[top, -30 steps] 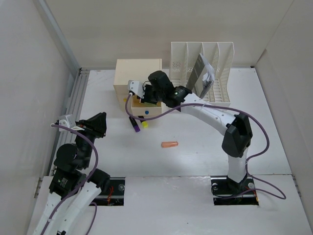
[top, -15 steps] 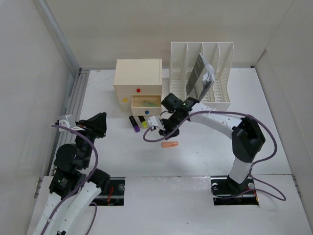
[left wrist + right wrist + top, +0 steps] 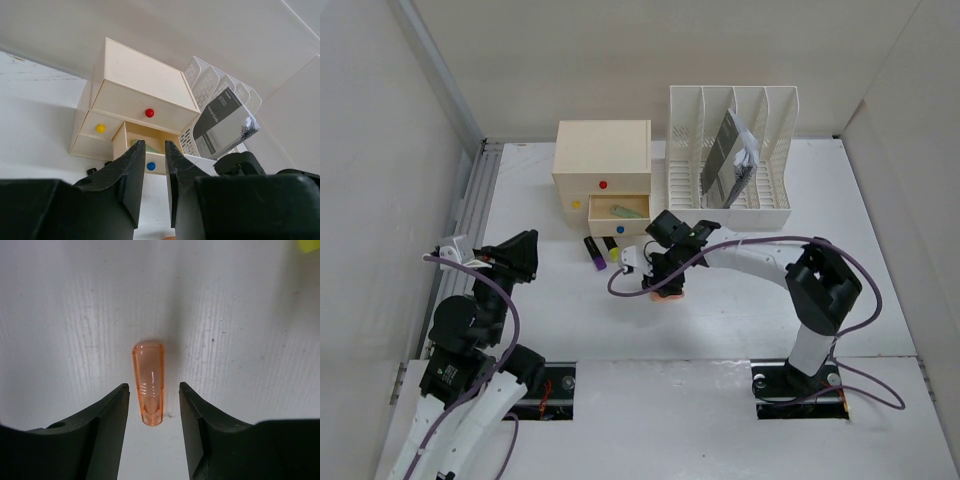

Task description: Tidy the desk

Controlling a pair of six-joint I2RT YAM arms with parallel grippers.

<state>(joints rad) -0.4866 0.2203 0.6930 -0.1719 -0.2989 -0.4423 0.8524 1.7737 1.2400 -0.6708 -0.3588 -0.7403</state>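
Orange cap (image 3: 148, 390) inside the parted right gripper (image 3: 154, 389); markers (image 3: 591, 251) and drawer box (image 3: 602, 150) nearby.

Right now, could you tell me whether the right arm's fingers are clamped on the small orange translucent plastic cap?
No, the right fingers straddle the orange translucent plastic cap, with bare white desk showing in both gaps.

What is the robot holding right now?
Nothing. The right gripper stands open around the orange cap on the desk, not gripping it; the left gripper is empty.
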